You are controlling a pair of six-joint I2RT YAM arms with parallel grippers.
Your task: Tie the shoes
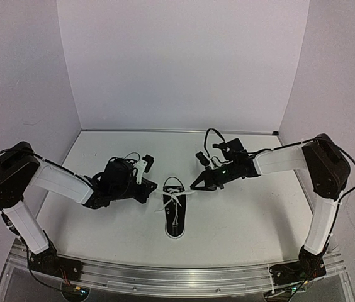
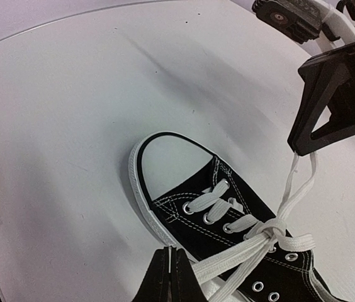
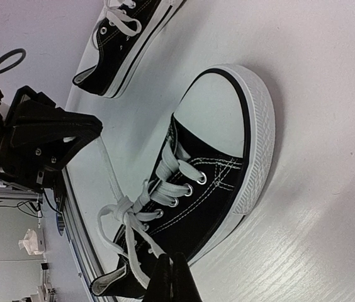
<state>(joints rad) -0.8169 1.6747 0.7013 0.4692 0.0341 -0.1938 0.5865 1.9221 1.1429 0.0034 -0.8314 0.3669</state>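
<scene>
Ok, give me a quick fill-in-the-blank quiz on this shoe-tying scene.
1. The left gripper and the right gripper are both ____ on white lace ends.
2. Over the shoe, those laces meet in a ____.
3. The toe cap is ____.
Missing words: shut, knot, white.

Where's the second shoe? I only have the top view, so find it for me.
Observer: The right wrist view shows the second shoe lying past the left gripper, on that arm's side.
Operator: Report the knot.
Observer: One crossed knot sits over the centre shoe, above its upper eyelets.
Operator: Confirm the grips.
Observer: The left gripper and the right gripper are each shut on a strand of lace running from that knot.
</scene>
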